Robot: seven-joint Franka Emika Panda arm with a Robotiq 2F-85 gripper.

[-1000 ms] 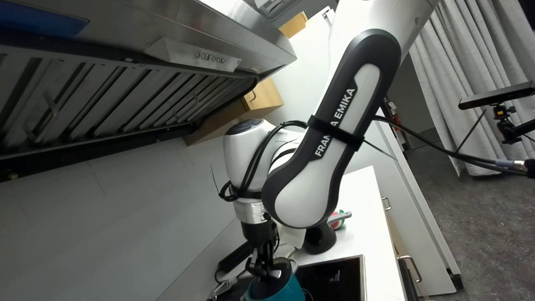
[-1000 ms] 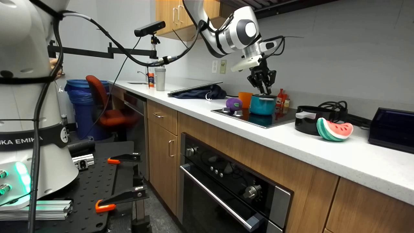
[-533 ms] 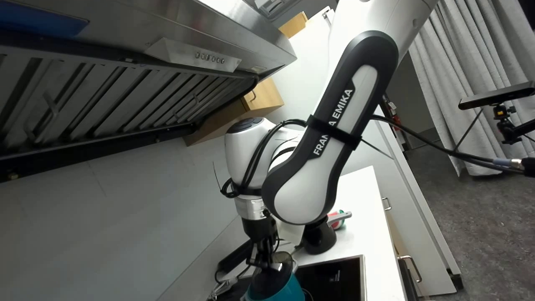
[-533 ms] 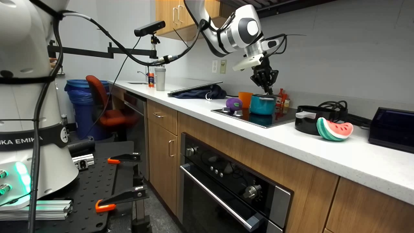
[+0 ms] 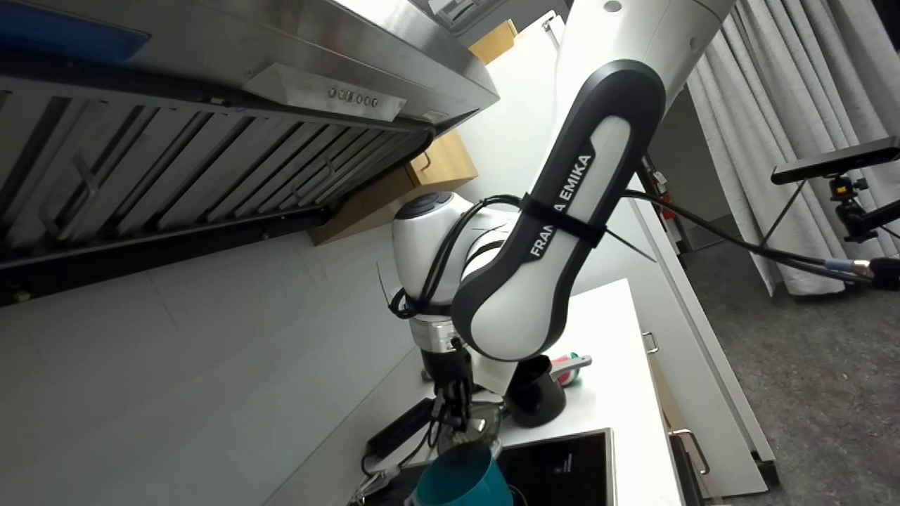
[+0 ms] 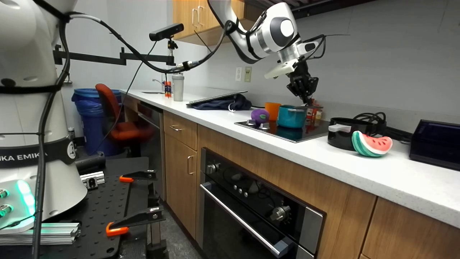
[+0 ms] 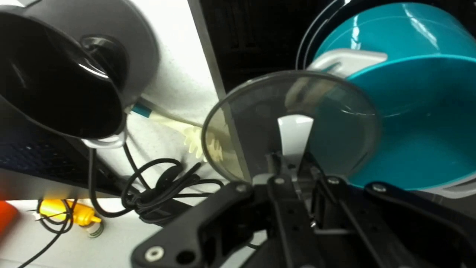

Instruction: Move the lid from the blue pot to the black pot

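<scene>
The glass lid (image 7: 256,108) has a dark rim and a pale handle (image 7: 296,136). My gripper (image 7: 293,163) is shut on this handle; its fingertips partly hide the handle's base. In both exterior views the gripper (image 5: 460,422) (image 6: 306,101) holds the lid (image 5: 490,414) (image 6: 316,107) at about rim height, off to one side of the blue pot (image 6: 290,117). In the wrist view the lid covers only one edge and a white side handle of the blue pot (image 7: 427,149), whose inside is exposed. The black pot (image 7: 139,48) stands uncovered, apart from the lid; it shows in both exterior views (image 5: 538,400) (image 6: 339,140).
A watermelon slice (image 6: 373,144) leans by the black pot. Black cables (image 7: 167,197) and a pale pasta fork (image 7: 174,124) lie near it. Red bottles (image 6: 316,113), an orange cup (image 6: 273,109) and a purple toy (image 6: 260,116) stand around the blue pot. A range hood (image 5: 211,161) hangs overhead.
The gripper's fingers have closed on the lid's handle. The lid has then moved with the gripper off the blue pot, toward the right in an exterior view. Both pots have stayed in place.
</scene>
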